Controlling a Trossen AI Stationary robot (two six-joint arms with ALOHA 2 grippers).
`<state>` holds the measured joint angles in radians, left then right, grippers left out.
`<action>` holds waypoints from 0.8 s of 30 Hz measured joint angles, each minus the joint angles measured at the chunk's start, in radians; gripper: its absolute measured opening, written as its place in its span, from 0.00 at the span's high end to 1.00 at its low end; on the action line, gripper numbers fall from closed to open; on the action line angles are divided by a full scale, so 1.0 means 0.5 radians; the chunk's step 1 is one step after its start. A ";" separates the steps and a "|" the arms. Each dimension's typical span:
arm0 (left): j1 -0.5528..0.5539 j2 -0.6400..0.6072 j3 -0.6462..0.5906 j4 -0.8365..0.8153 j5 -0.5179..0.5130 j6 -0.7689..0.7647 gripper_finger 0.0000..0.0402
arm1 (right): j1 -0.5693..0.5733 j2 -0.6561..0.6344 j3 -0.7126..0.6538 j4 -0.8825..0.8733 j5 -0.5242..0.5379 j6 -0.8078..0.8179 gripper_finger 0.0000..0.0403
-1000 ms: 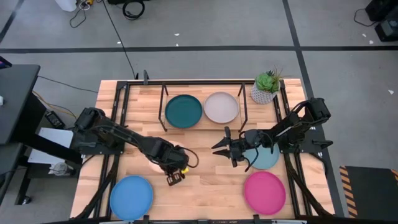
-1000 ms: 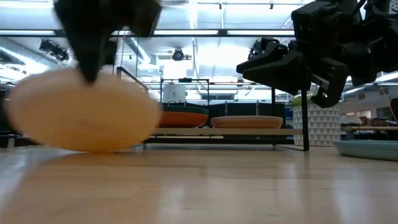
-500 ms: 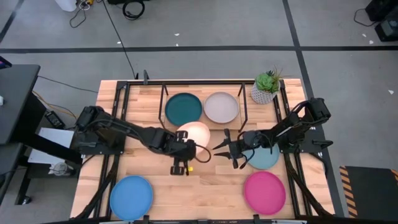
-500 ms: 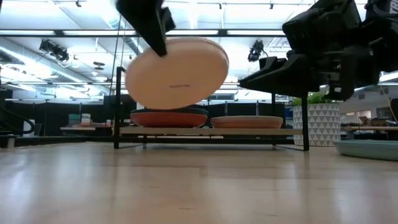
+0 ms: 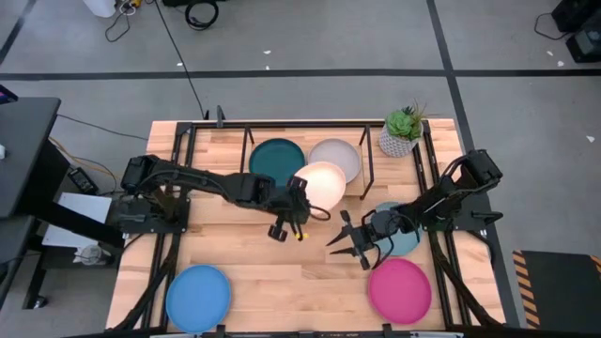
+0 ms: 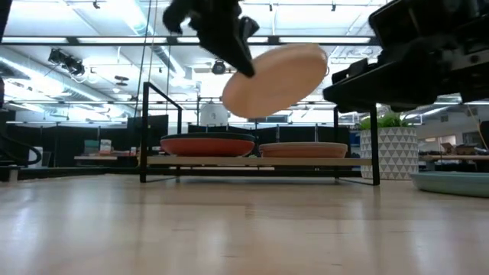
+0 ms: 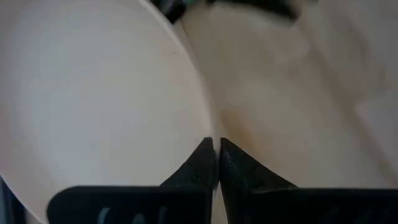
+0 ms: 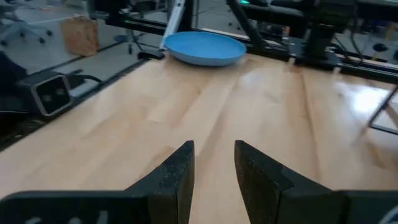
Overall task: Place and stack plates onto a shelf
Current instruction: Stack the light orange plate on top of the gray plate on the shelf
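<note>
— Where is the cream plate held?
— It is clamped by its rim in the left end effector, tilted in the air above the shelf, just beside the white plate.
— And the right end effector?
— It is held slightly parted above the worktop, near the pale teal plate.
</note>
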<state>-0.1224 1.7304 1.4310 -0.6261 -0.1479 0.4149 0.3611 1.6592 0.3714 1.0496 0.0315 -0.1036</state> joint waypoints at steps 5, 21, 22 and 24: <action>0.173 0.082 0.002 0.046 0.094 0.305 0.95 | 0.116 0.000 0.000 0.018 0.047 0.064 0.70; 0.478 0.525 0.357 0.087 0.113 0.810 0.96 | 0.578 0.001 -0.001 0.301 0.974 -0.310 0.70; 0.481 0.537 0.404 0.022 0.114 0.808 0.96 | 0.607 0.001 -0.001 0.309 1.033 -0.316 0.70; 0.492 0.560 0.472 -0.083 0.118 0.820 0.96 | 0.666 0.001 -0.001 0.312 1.132 -0.331 0.70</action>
<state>0.1234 2.0105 1.6671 -0.6677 -0.0891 0.8249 0.6939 1.6596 0.3710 1.2057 0.5973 -0.2689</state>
